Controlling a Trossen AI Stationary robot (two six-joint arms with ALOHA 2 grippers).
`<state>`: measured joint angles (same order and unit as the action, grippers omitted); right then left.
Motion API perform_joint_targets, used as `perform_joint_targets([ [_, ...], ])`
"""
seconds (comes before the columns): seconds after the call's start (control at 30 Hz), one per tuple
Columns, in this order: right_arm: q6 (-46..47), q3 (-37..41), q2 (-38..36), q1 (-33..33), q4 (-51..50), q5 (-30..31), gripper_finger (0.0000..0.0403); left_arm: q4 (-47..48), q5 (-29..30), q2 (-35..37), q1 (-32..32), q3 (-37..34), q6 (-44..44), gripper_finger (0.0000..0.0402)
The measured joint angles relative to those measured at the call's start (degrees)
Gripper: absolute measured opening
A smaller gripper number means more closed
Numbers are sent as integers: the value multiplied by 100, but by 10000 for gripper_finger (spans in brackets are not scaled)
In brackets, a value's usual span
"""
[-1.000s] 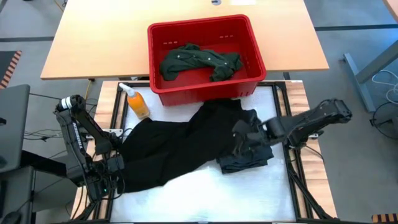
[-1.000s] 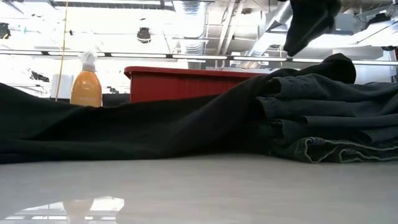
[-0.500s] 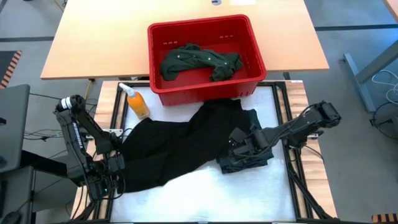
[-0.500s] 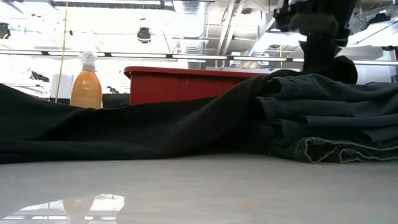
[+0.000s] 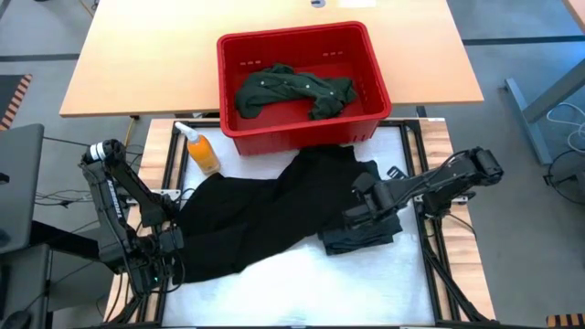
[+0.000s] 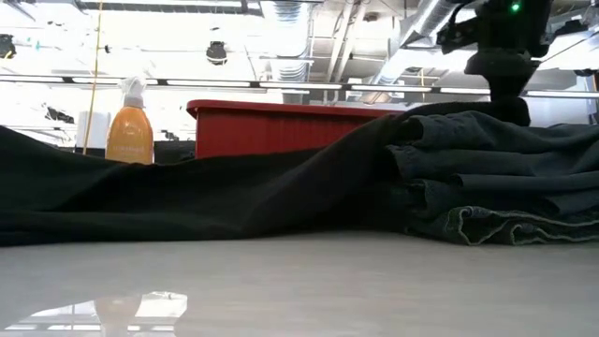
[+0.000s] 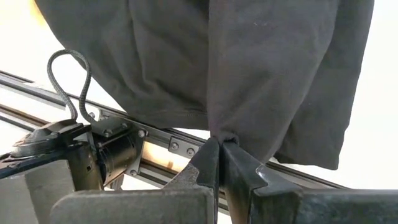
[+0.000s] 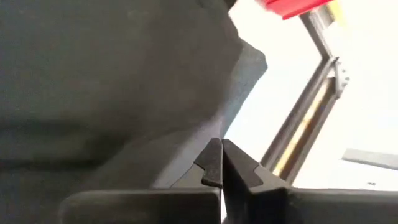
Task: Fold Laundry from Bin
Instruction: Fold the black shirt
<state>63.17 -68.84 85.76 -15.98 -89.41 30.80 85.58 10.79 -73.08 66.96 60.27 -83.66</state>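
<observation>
A rectangular red plastic bin with slotted sides (image 5: pixel 297 80) stands at the far middle of the tabletop (image 5: pixel 274 292), with a crumpled dark green buttoned shirt (image 5: pixel 291 90) lying inside it. Just in front of the bin, a large black cloth garment (image 5: pixel 247 224) sprawls across the white surface from the bin's front edge toward the left near corner. Beside it on the right lies a folded stack of dark navy jeans (image 5: pixel 361 228), its layered edges and stitched hem plain in the low view (image 6: pixel 496 187); the black garment laps against it.

The right gripper (image 5: pixel 366 206) sits low over the jeans stack, its jaws closed together at the cloth; whether any fabric is caught between them I cannot tell. The left gripper (image 7: pixel 219 163) is at the left near edge of the tabletop, jaws closed tight on a pinched fold of the black garment, which hangs gathered from them.

A small orange spray bottle (image 5: pixel 201 151) stands just left of the bin's front corner.
</observation>
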Motion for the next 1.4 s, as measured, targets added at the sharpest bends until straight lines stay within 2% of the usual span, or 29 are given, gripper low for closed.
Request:
perform_joint_targets([
  [0.13, -102, 1, -87, 3, -32, 325, 19, -4, -3, 0, 0, 0, 44, 0],
  [0.27, -199, -190, -259, 168, -14, 381, 32, -4, -169, 0, 0, 0, 97, 0],
  [0.4, -110, -558, -541, 262, 163, 20, 38, -4, -260, 0, 0, 0, 82, 0],
  [0.53, 754, -719, -628, 213, 207, -760, 39, -51, -226, 0, 0, 0, 45, 0],
  [0.63, 907, -719, -597, 50, 164, -1265, 44, -94, -44, 0, 0, 0, 46, 0],
  [0.9, 1017, -717, -490, -286, 781, -1255, 77, -107, 249, 0, 0, 0, 323, 0],
  [1.1, 1004, -717, -243, -509, 1434, -1134, 47, -164, 251, 0, 0, 0, 152, 0],
  [1.23, 1030, -711, 56, -543, 1045, -962, 15, -221, 312, 0, 0, 0, 216, 0],
  [1.4, 1189, -713, 336, -544, 487, -1147, 20, -299, 319, 0, 2, 0, 217, 0],
])
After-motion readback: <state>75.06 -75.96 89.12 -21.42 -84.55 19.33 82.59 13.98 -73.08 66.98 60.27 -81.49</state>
